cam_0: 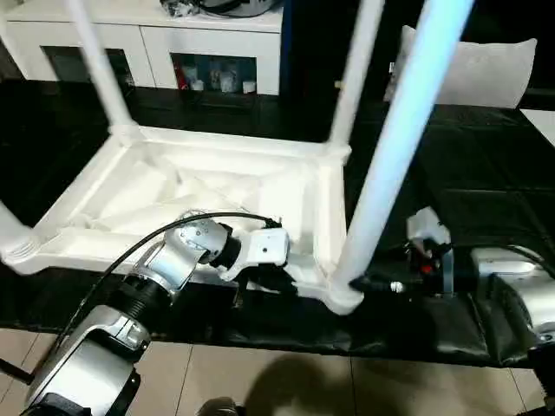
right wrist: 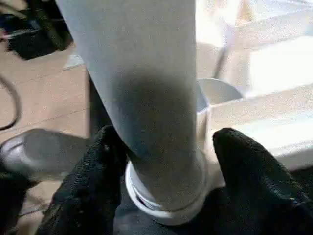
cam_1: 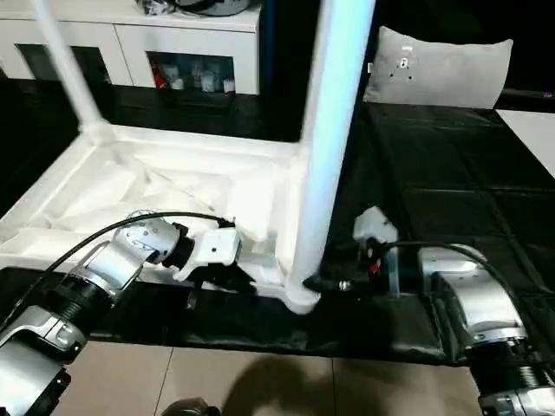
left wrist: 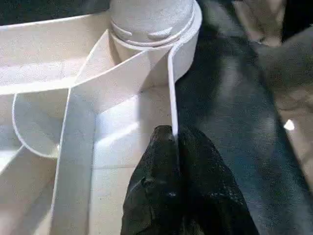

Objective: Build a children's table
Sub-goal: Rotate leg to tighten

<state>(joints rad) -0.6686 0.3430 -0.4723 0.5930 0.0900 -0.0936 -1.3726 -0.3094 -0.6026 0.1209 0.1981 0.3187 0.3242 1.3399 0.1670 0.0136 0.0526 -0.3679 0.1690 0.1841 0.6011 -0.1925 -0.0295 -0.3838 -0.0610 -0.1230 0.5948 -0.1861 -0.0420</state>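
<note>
The white tabletop (cam_0: 199, 186) lies upside down on a black mat, its X-ribbed underside facing up. White tube legs stand in its sockets: far left (cam_0: 100, 69), far right (cam_0: 355, 78), near right (cam_0: 403, 139); a fourth (cam_0: 9, 227) shows at the near left corner. My left gripper (left wrist: 175, 142) is shut on the thin near rim wall (left wrist: 171, 88), close to the near right socket. My right gripper (right wrist: 166, 176) straddles the base of the near right leg (right wrist: 146, 98). One finger (right wrist: 98, 171) touches the leg; the other (right wrist: 244, 171) sits slightly apart, by the socket.
A white cabinet with glass doors (cam_0: 173, 48) stands at the back. A pale grey cushion (cam_1: 434, 65) rests at the back right. The black mat (cam_0: 460, 182) stretches to the right of the tabletop. Tan floor (cam_0: 303, 381) begins at the mat's near edge.
</note>
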